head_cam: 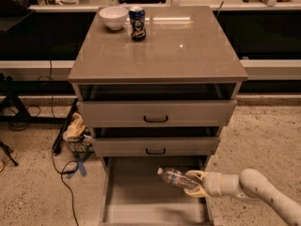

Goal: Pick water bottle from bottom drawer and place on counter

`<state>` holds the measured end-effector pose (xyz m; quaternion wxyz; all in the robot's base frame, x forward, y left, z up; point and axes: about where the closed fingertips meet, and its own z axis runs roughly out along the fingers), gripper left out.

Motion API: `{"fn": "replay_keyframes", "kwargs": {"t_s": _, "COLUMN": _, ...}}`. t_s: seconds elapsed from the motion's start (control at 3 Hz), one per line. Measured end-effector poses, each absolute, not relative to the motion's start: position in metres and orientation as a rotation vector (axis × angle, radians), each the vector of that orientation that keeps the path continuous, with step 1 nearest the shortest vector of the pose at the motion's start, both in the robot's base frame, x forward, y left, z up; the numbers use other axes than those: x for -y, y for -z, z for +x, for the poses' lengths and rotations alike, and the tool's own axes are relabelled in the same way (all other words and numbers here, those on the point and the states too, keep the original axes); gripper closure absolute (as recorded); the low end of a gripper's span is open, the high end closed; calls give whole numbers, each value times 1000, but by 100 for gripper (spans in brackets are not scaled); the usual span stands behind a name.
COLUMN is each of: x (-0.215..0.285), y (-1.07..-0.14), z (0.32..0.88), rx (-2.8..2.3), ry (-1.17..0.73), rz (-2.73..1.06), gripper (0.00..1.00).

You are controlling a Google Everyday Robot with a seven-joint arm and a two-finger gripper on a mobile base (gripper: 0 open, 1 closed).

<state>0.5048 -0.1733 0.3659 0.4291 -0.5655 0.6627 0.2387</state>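
Observation:
The water bottle (176,178), clear with a white cap, lies tilted with its cap to the upper left, above the open bottom drawer (136,199). My gripper (196,183) comes in from the lower right and is shut on the bottle's base end, holding it off the drawer floor near the drawer's right side. The counter (178,51) is the glossy grey-brown top of the cabinet, well above the gripper.
A white bowl (113,17) and a dark blue can (137,22) stand at the counter's back left. The two upper drawers (156,113) are partly pulled out and overhang the bottom drawer. Cables and a crumpled bag (75,128) lie on the floor at left.

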Motion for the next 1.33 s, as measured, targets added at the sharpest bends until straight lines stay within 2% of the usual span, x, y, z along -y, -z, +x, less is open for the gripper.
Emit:
{"fn": "replay_keyframes", "kwargs": {"t_s": 1.0, "x": 261, "y": -606, "z": 463, "rx": -1370, "ry": -210, "rz": -1512, "gripper": 100}}
{"fn": "replay_keyframes", "kwargs": {"t_s": 1.33, "x": 261, "y": -606, "z": 463, "rx": -1370, "ry": -210, "rz": -1512, "gripper": 100}}
